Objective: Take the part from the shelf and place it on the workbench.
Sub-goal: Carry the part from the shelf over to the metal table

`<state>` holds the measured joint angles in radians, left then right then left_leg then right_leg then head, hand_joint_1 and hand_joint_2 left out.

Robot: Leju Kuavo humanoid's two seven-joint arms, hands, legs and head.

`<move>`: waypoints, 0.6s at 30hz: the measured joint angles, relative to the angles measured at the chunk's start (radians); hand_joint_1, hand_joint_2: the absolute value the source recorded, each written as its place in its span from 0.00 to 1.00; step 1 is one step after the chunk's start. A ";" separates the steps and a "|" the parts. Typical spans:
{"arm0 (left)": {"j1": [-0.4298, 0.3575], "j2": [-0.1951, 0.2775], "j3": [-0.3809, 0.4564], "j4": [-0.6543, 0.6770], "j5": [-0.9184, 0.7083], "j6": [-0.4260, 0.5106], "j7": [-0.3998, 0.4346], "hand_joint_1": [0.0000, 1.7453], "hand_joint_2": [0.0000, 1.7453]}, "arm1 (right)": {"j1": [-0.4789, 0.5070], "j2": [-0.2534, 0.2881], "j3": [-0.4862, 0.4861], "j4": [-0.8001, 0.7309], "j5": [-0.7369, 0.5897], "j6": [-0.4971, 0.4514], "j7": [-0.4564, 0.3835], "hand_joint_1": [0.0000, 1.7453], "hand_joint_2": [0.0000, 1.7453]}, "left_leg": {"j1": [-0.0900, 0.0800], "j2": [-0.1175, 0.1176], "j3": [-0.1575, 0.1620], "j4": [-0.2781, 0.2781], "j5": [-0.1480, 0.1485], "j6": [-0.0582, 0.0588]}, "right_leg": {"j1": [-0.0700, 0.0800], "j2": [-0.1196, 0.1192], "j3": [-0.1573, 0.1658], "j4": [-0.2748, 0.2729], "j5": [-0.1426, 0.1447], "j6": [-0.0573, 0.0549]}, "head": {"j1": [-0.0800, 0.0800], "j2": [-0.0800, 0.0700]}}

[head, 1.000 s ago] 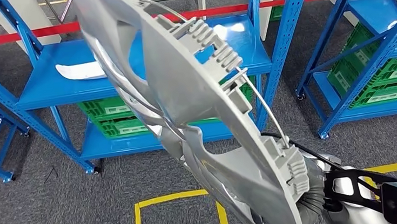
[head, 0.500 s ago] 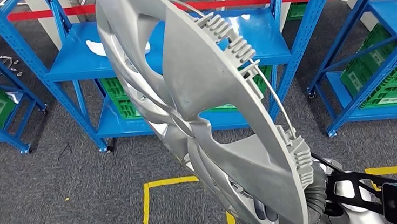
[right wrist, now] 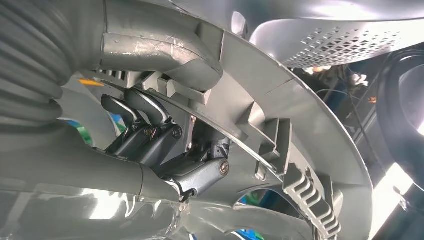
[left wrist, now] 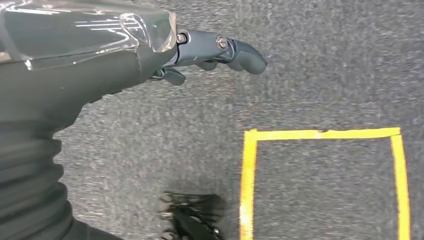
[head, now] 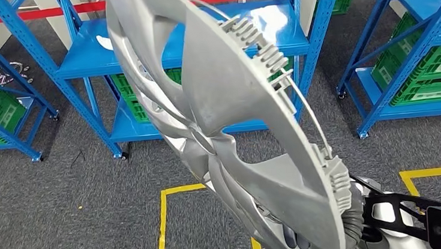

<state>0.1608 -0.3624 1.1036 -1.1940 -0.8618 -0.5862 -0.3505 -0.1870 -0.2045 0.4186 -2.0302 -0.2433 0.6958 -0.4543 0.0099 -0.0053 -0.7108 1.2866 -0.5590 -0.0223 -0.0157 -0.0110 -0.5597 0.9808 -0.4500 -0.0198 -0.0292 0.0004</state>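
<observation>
Up close, right robot hand [right wrist: 165, 135] grips the hubcap [head: 230, 129]; left robot hand [left wrist: 200, 55] hangs unclenched.

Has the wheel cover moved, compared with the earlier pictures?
Cannot tell: the whole view shifted, so the camera moved; the wheel cover stays similarly placed, held by the right hand.

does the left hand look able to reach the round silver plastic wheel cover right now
Probably not at once. The left hand hangs low over the grey carpet, holding nothing, while the round silver plastic wheel cover is held up high by the right hand.
</observation>
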 joint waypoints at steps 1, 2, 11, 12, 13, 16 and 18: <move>-0.002 0.000 0.001 0.000 -0.006 -0.001 -0.004 0.00 1.00 | 0.000 0.000 0.001 0.000 0.000 0.000 0.005 0.98 1.00 | 0.002 0.000 0.026 -0.005 0.022 0.000 | 0.000 0.000 -0.016 0.002 0.012 0.002 | 0.000 0.000; -0.004 0.000 0.003 0.000 -0.012 -0.004 -0.008 0.00 1.00 | 0.000 0.000 0.002 0.000 -0.002 -0.002 0.014 0.98 1.00 | 0.003 0.000 0.071 -0.048 0.048 0.002 | 0.000 -0.001 -0.030 0.004 0.023 0.005 | 0.000 0.000; -0.018 0.003 0.024 -0.007 -0.016 -0.009 -0.015 0.00 1.00 | -0.009 0.000 0.011 -0.016 -0.097 -0.027 0.099 0.98 1.00 | -0.009 0.004 0.224 -0.342 0.083 0.065 | 0.001 -0.002 -0.092 0.062 0.012 0.030 | 0.002 0.000; -0.018 0.002 0.024 -0.008 -0.012 -0.009 -0.013 0.00 1.00 | -0.009 0.000 0.013 -0.018 -0.101 -0.029 0.103 0.98 1.00 | -0.010 0.005 0.209 -0.342 0.097 0.069 | 0.001 0.001 -0.112 0.123 -0.040 0.022 | 0.003 0.000; -0.017 0.002 0.024 -0.009 -0.007 -0.009 -0.009 0.00 1.00 | -0.009 0.000 0.015 -0.020 -0.103 -0.031 0.106 0.98 1.00 | -0.010 0.005 0.191 -0.340 0.112 0.071 | 0.000 0.003 -0.129 0.195 -0.086 0.019 | 0.004 0.000; -0.010 0.002 0.019 -0.013 0.026 -0.007 0.014 0.00 1.00 | -0.008 0.000 0.018 -0.022 -0.102 -0.036 0.106 0.98 1.00 | -0.011 0.005 0.134 -0.333 0.151 0.070 | -0.001 0.005 -0.121 0.312 -0.106 0.041 | 0.005 0.000; -0.002 0.002 0.008 -0.019 0.054 -0.002 0.031 0.00 1.00 | -0.008 0.001 0.017 -0.026 -0.099 -0.041 0.101 0.98 1.00 | -0.011 0.004 0.100 -0.322 0.172 0.063 | -0.002 0.005 -0.031 0.218 -0.068 0.057 | 0.005 0.000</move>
<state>0.1590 -0.3609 1.1113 -1.2126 -0.8077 -0.5879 -0.3197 -0.1948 -0.2033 0.4356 -2.0560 -0.3425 0.6549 -0.3532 -0.0006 -0.0013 -0.6112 0.9646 -0.3868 0.0412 -0.0181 -0.0064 -0.5911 1.1985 -0.5179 0.0368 -0.0243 0.0004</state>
